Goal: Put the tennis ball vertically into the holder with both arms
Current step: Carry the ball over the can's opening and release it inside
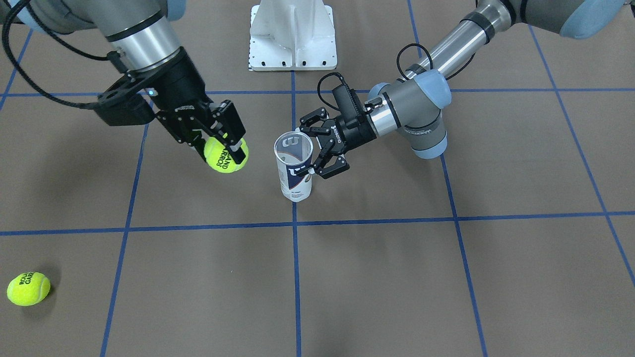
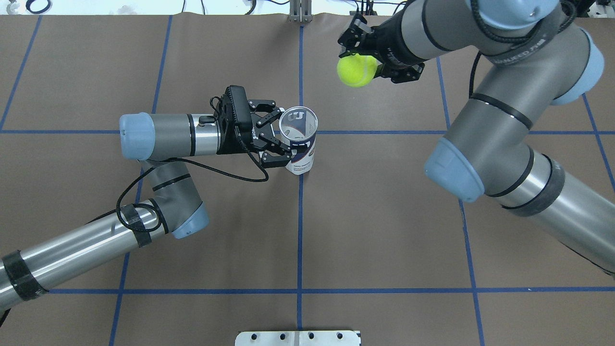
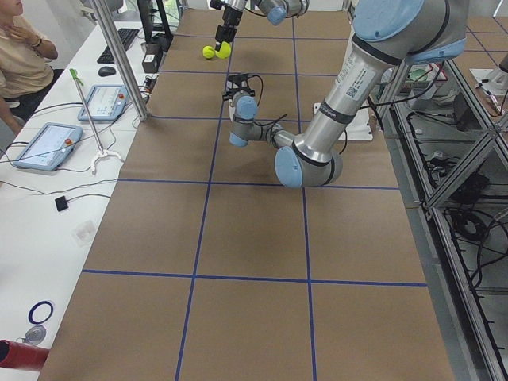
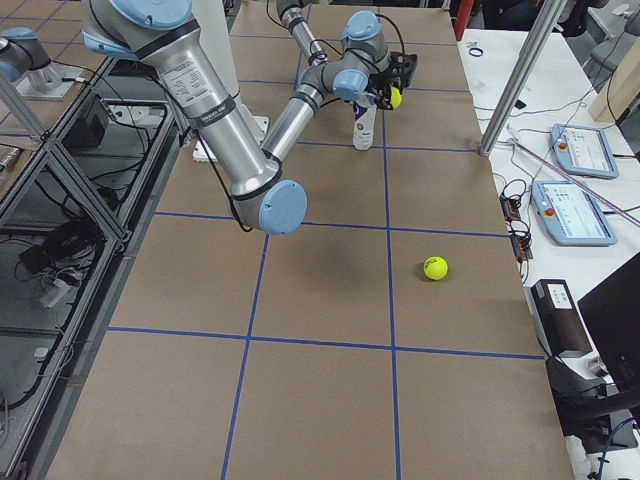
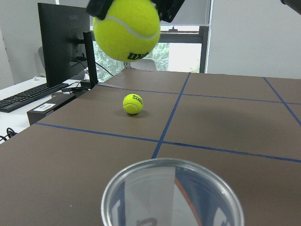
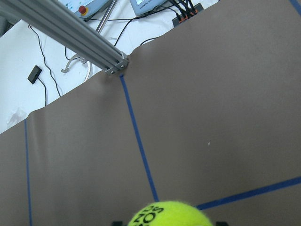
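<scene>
The holder (image 1: 293,171) is a clear tube with a white and navy label. It stands upright near the table's middle with its mouth open upward, and it also shows from overhead (image 2: 300,146). My left gripper (image 1: 307,150) comes in level from the side, with a finger on each side of the tube, shut on it. The left wrist view shows the tube's rim (image 5: 171,162) from close above. My right gripper (image 1: 223,148) is shut on a yellow tennis ball (image 1: 225,154) and holds it in the air beside the tube (image 2: 356,70), not over the mouth.
A second tennis ball (image 1: 28,288) lies loose on the brown paper far out on my right side, and also shows in the right side view (image 4: 435,268). The white metal pedestal base (image 1: 292,34) stands at the robot's edge of the table. Blue tape lines grid the table.
</scene>
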`<state>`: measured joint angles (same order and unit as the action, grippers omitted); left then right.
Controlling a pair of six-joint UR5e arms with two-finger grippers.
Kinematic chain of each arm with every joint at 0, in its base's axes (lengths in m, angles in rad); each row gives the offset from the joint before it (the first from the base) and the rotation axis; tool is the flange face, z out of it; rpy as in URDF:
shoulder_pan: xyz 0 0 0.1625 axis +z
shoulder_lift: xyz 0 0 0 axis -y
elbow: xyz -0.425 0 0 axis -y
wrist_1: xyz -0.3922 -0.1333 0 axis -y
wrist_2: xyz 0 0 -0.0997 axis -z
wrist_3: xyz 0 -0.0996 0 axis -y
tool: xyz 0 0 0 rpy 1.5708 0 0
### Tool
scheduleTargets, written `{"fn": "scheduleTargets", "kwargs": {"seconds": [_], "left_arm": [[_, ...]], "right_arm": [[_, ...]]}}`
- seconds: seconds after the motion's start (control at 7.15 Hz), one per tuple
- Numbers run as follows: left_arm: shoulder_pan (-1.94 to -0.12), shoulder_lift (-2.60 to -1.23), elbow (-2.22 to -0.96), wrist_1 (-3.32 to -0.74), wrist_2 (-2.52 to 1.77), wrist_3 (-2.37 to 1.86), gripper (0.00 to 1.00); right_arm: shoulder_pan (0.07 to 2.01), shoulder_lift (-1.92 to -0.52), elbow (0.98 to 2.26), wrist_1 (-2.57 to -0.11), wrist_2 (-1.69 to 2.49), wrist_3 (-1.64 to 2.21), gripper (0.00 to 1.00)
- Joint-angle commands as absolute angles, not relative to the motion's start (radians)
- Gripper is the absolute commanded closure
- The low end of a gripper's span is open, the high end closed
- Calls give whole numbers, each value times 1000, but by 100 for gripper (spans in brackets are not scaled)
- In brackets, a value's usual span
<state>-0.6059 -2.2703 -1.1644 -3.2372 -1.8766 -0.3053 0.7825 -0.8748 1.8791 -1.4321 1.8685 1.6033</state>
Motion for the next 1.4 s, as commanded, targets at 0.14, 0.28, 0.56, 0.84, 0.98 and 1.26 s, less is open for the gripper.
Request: {"fn": "scheduleTargets", "kwargs": {"seconds": [0.14, 0.28, 0.56, 0.84, 0.98, 1.26], "left_arm": [[-604, -2272, -1164, -3237, -1871, -305, 17], [-606, -2270, -1164, -3237, -1871, -305, 17], [-604, -2272, -1164, -3237, -1871, -305, 17], [-604, -2272, -1164, -3237, -1871, -305, 17], [-604, -2270, -1164, -3237, -1871, -305, 17], [-604, -2269, -1164, -3237, -1871, -305, 16]], "right_arm": [[661, -779, 1879, -1621, 1763, 1638, 95], [637, -779, 1879, -1637, 1740, 1638, 87], [612, -756, 1844, -1651, 1704, 1638, 64], [603, -752, 1841, -1652, 1701, 1637, 55], [603, -727, 1818, -1652, 1701, 1637, 50], [603, -718, 1798, -1657, 1678, 1632, 4]]}}
